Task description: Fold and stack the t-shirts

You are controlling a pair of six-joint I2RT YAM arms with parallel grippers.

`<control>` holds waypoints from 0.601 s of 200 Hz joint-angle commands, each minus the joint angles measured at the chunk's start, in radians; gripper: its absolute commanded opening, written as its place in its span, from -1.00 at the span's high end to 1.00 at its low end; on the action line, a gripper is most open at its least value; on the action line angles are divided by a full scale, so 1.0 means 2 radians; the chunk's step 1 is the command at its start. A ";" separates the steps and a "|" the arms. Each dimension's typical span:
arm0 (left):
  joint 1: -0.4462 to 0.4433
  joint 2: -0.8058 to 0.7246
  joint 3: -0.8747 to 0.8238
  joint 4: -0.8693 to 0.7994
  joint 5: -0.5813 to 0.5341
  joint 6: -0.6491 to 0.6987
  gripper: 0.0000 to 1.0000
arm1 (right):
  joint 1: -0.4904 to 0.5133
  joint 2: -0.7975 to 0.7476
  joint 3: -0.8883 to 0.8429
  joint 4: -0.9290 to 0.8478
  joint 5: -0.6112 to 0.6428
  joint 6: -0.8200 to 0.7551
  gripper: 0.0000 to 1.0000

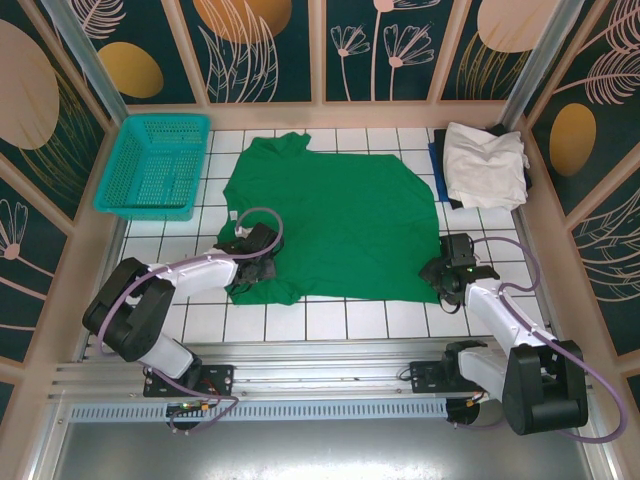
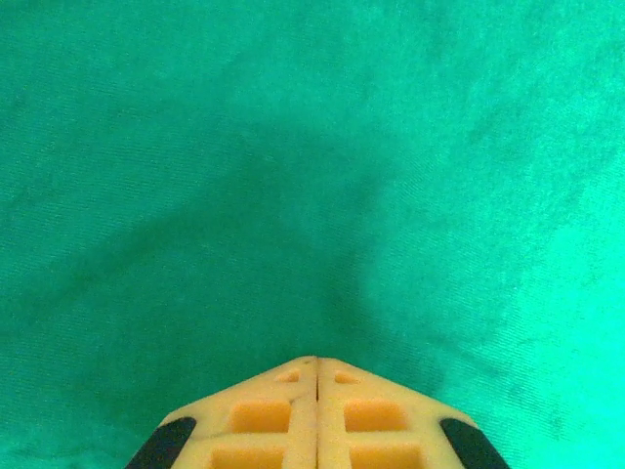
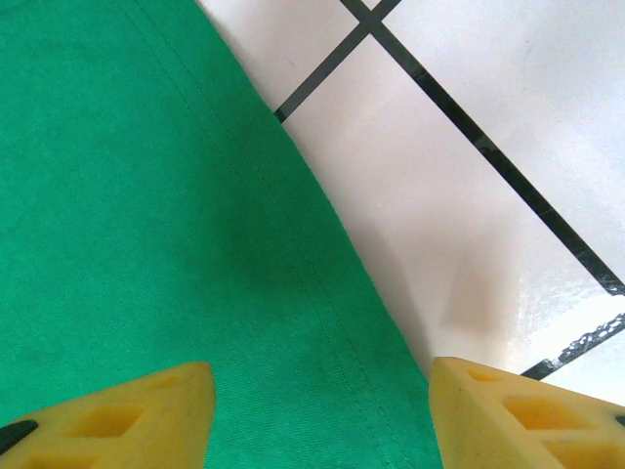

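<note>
Teal mesh basket (image 1: 146,207) back-left — left gripper (image 2: 317,363) pinched shut on soft green t-shirt (image 1: 340,220); right gripper (image 3: 320,371) agape astride its hem (image 3: 311,262).

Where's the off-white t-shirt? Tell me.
In the top view, the off-white t-shirt lies in the far right corner of the table, atop darker shirts, just right of the spread green t-shirt.

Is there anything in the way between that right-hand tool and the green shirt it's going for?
Nothing visible. The right tool hangs open directly over the hem of the emerald green cloth t-shirt, one finger above the cloth and the other above the white tiled table, with only air beneath.
</note>
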 commanded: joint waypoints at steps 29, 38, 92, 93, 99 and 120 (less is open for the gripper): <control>0.002 -0.032 0.005 -0.025 -0.004 0.006 1.00 | 0.000 -0.013 0.008 -0.030 0.000 0.014 -0.27; 0.002 -0.044 0.002 -0.030 -0.004 0.006 1.00 | 0.000 -0.019 0.012 -0.036 0.000 0.016 -0.31; 0.002 -0.041 -0.014 -0.022 0.014 0.012 0.51 | 0.000 -0.012 0.012 -0.038 0.010 0.016 -0.48; 0.002 -0.038 -0.014 -0.022 0.014 0.013 0.49 | 0.000 -0.011 0.012 -0.038 0.010 0.016 -0.48; 0.002 -0.030 -0.013 -0.019 0.017 0.015 0.46 | 0.000 -0.009 0.012 -0.036 0.009 0.015 -0.48; 0.002 -0.007 -0.012 -0.010 0.014 0.018 0.35 | 0.000 -0.001 0.015 -0.034 0.008 0.013 -0.50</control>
